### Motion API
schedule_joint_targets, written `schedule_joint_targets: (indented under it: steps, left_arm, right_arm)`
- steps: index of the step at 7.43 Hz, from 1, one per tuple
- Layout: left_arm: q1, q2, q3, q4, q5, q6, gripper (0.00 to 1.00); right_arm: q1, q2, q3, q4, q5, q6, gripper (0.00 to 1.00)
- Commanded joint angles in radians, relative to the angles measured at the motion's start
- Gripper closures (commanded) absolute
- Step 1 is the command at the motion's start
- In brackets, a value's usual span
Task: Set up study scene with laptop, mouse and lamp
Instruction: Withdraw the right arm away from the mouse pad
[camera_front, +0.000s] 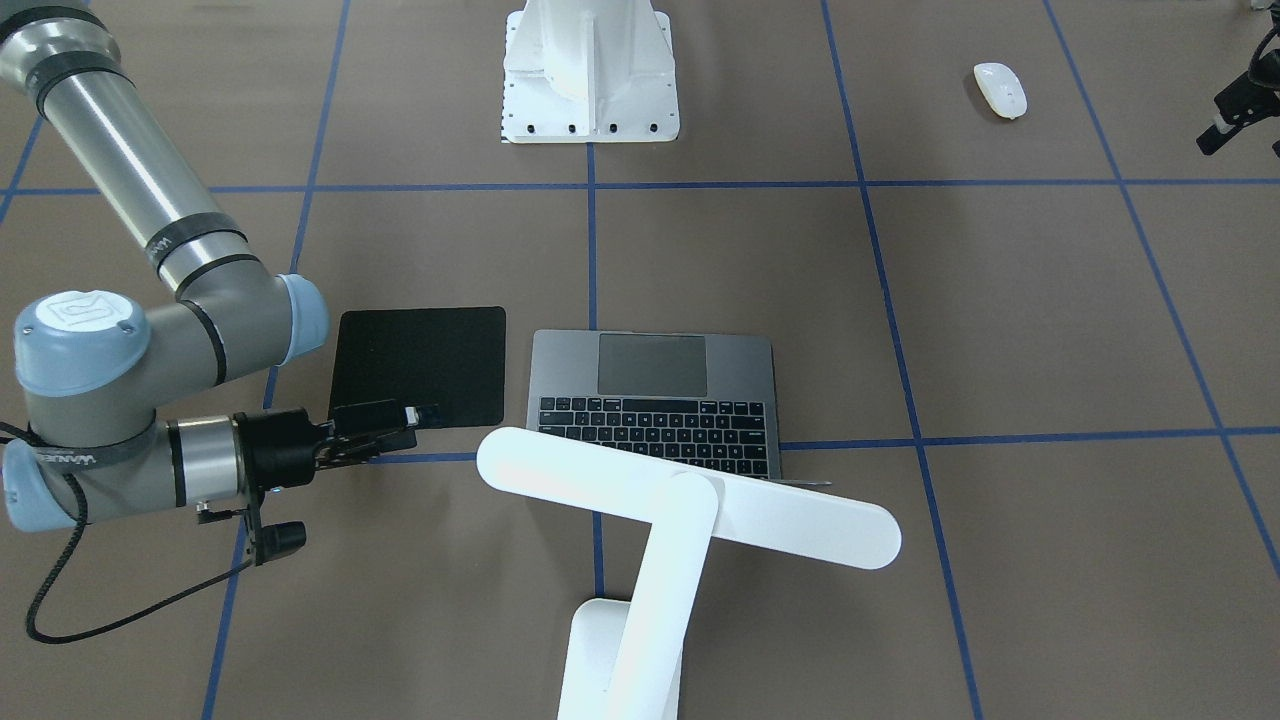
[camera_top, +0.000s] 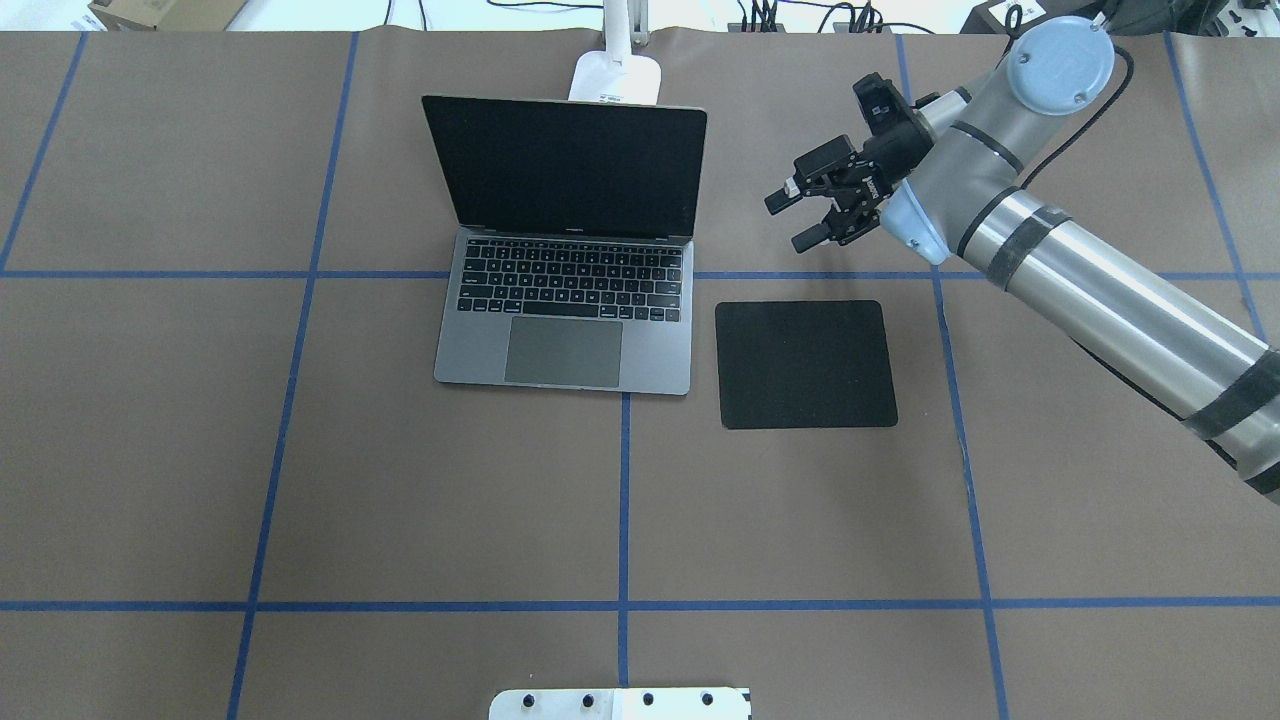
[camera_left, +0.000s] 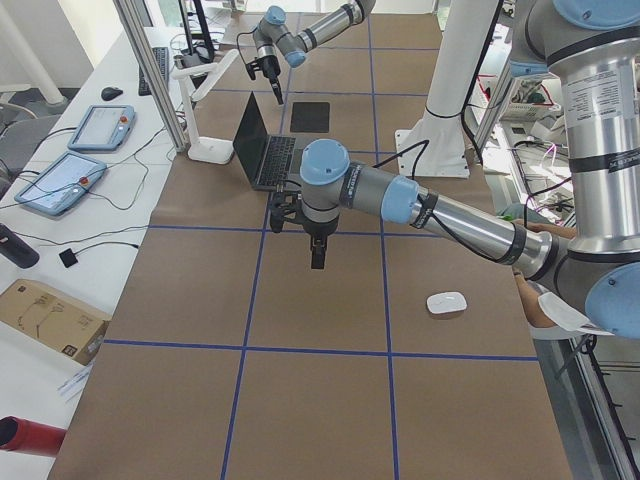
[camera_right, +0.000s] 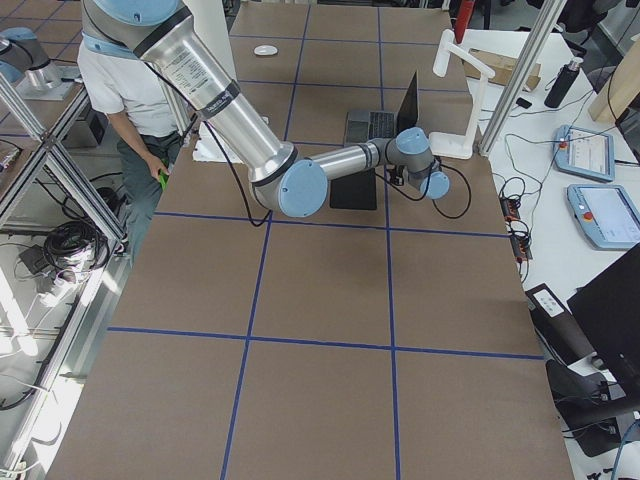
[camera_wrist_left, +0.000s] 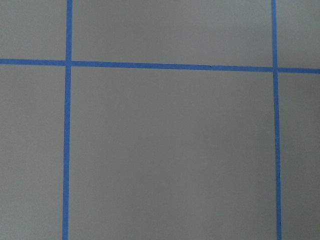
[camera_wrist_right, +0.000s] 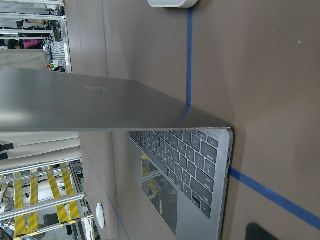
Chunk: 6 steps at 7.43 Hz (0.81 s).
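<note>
Out on the robot's left, the left arm (camera_left: 400, 200) is hanging its jaws above the bare brown paper-covered bench (camera_wrist_left: 165, 150). I can tell that the left jaws are parted wide. The small glossy white oval mouse (camera_front: 1000, 90) is lying on the bench below and to the right of the left jaws, apart from them, seemingly waiting to be fetched.

Further right, the slim space-grey metal laptop (camera_top: 565, 330) is sitting open with its screen upright, facing the robot as a reader would want it. The white desk lamp with the long flat bar head (camera_front: 690, 500) is standing just behind the lid, its head reaching across above it, presumably to light the keys.

The square black mat (camera_top: 805, 365) is lying just beside the laptop, below the right jaws and nearer the robot, probably meant for the mouse. The right arm (camera_top: 1080, 270) is holding the right jaws spread wide and empty, hovering level with the lid's right edge.
</note>
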<state>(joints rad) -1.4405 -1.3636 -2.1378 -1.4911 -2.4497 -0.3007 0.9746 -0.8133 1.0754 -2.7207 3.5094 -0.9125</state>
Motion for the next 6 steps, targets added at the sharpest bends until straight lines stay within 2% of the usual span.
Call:
schedule_joint_targets:
  steps: [1,2,5,6]
  left_arm:
    - [0.0,0.0,0.001,0.0,0.0,0.0,0.0]
    - [0.0,0.0,0.001,0.002,0.0,0.0,0.0]
    - [-0.001,0.003,0.0,0.0,0.0,0.0,0.0]
    - [-0.001,0.006,-0.005,0.0,0.0,0.0,0.0]
  right_arm:
    - [0.065,-0.103,0.131,0.001,-0.157,0.247,0.03]
    - [0.087,-0.13,0.133,0.001,-0.217,0.314,0.02]
    - [0.188,-0.17,0.143,0.006,-0.604,0.394,0.02]
    - [0.222,-0.179,0.143,0.059,-0.736,0.396,0.02]
